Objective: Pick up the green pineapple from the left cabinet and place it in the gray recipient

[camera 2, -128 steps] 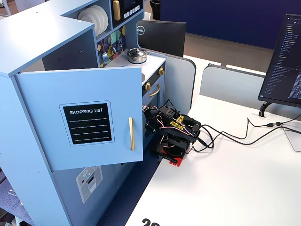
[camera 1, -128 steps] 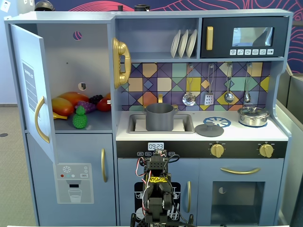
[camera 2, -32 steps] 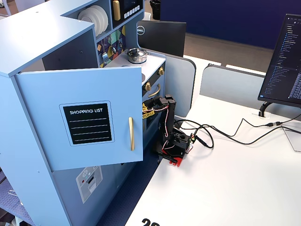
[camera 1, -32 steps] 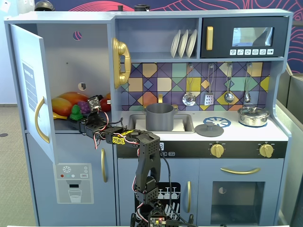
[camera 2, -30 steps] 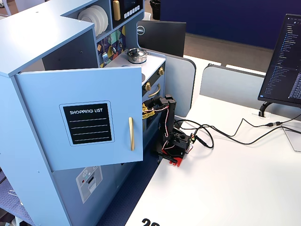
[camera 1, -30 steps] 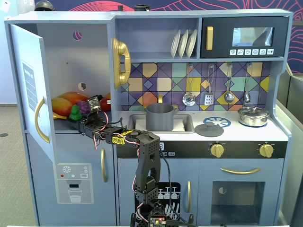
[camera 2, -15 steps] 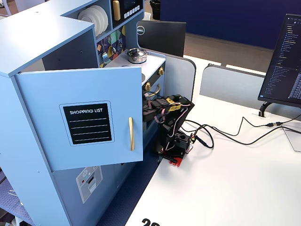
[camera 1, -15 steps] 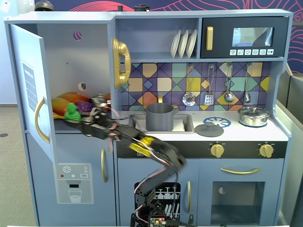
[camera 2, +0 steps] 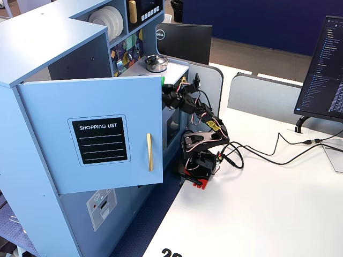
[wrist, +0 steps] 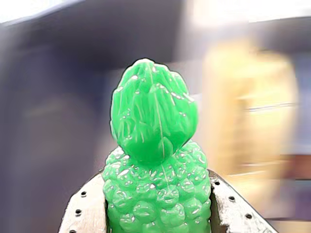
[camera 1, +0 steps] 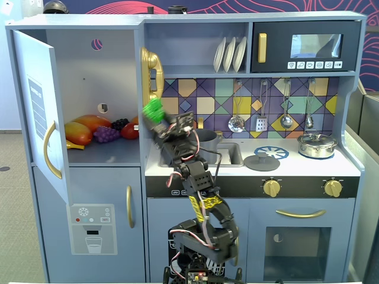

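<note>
Pincer grasps the pineapple off the worktop's left edge; pot mostly hidden behind the arm.

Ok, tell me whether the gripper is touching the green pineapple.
Touching. The wrist view shows the gripper with its two fingers pressed against both sides of the green pineapple, no gap visible on either side.

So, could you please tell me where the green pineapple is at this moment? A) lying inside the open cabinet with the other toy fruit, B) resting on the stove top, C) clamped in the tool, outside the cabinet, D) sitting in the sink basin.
C: the green pineapple sits between the two fingers of the tool, which in a fixed view holds it in front of the kitchen, just right of the open left cabinet.
</note>
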Available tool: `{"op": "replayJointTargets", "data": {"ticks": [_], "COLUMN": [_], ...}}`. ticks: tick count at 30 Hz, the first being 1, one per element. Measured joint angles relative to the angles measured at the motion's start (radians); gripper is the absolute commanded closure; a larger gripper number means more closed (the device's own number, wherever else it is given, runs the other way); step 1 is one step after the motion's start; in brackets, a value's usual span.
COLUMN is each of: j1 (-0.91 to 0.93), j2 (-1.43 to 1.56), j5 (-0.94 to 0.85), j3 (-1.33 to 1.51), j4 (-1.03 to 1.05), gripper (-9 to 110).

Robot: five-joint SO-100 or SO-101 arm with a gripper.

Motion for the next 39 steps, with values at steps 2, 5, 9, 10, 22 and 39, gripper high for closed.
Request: {"op": "replayJointTargets", "data": {"ticks": [2, 5, 9, 10, 22, 39], "j1": [0.124, 0.273, 0.413, 0.437, 0.512, 0.597], "j2": [-0.041, -0.117, -0.242, -0.279, -0.683, -0.913], "j5": [0.038, 0.094, 0.166, 0.173, 0.094, 0.156], "j3": [-0.044, -0.103, -0.175, -0.193, -0.339, -0.445], "j4": [0.0, 0.014, 0.089, 0.103, 0.169, 0.133], "gripper": [102, 102, 102, 102, 102, 66]}}
